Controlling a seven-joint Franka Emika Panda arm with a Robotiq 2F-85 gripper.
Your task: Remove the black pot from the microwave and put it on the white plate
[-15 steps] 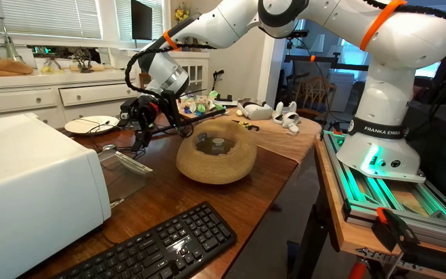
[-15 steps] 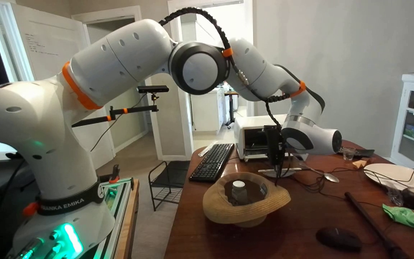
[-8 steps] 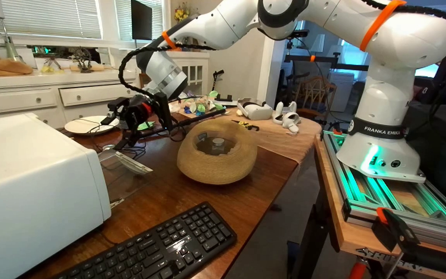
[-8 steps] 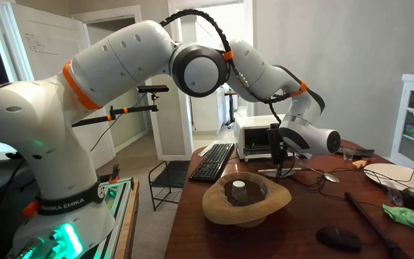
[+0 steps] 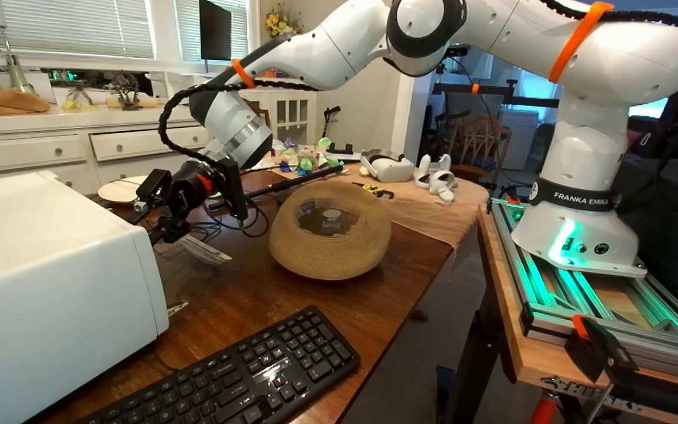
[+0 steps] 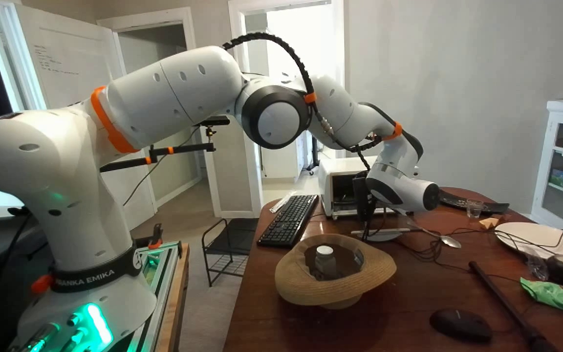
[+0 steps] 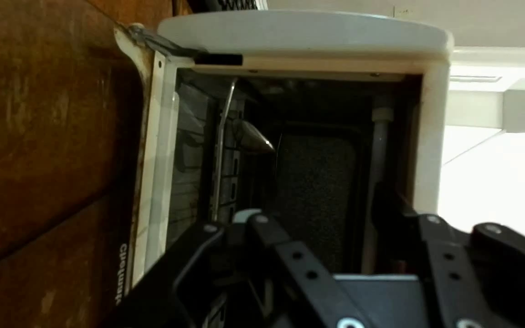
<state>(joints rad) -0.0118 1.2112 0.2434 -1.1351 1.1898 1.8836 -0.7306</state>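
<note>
The arm (image 6: 188, 83) reaches over the table (image 6: 281, 327) to the open microwave (image 5: 62, 294).
An upturned hat (image 6: 301, 288) sits on the wood; the plate (image 6: 530, 232) lies well apart from it, with a cable crossing it. At the microwave's mouth the gripper (image 7: 321, 212) has its fingers apart. Inside, by the rack (image 7: 218, 173), there's a dark, glinting shape (image 7: 253, 136), too dim for me to say whether it's the pot.

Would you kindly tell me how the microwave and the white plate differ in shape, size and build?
The microwave is box-shaped, whereas the white plate is round. The microwave is much bulkier; the white plate is thin and shallow. The microwave is hollow and open at the front, while the white plate has no enclosure. Both look mostly white.
</note>
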